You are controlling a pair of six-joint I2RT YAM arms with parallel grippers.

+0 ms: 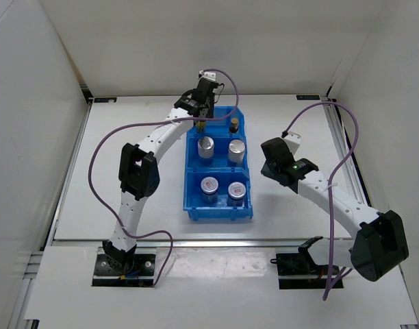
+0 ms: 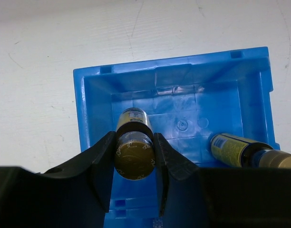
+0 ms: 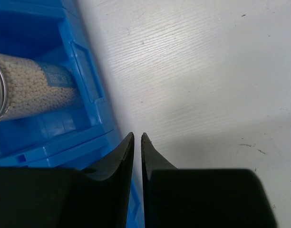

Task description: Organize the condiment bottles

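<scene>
My left gripper (image 1: 201, 116) is shut on a slim amber gold-capped bottle (image 2: 133, 154), held upright in the left of the far compartment of the blue bin (image 1: 189, 205). I cannot tell whether its base touches the floor. The second amber bottle (image 1: 233, 124) stands in the same compartment's right; it also shows in the left wrist view (image 2: 233, 148). Two silver-topped cylinders (image 1: 207, 146) (image 1: 237, 148) fill the middle compartment. Two short red-marked jars (image 1: 209, 185) (image 1: 237, 190) sit in the near one. My right gripper (image 3: 137, 137) is shut and empty just right of the bin.
The bin's far wall (image 2: 174, 66) lies just beyond the held bottle. In the right wrist view the bin's right wall (image 3: 83, 61) is close on the left, with a cylinder of white pellets (image 3: 31, 90) behind it. White table surrounds the bin.
</scene>
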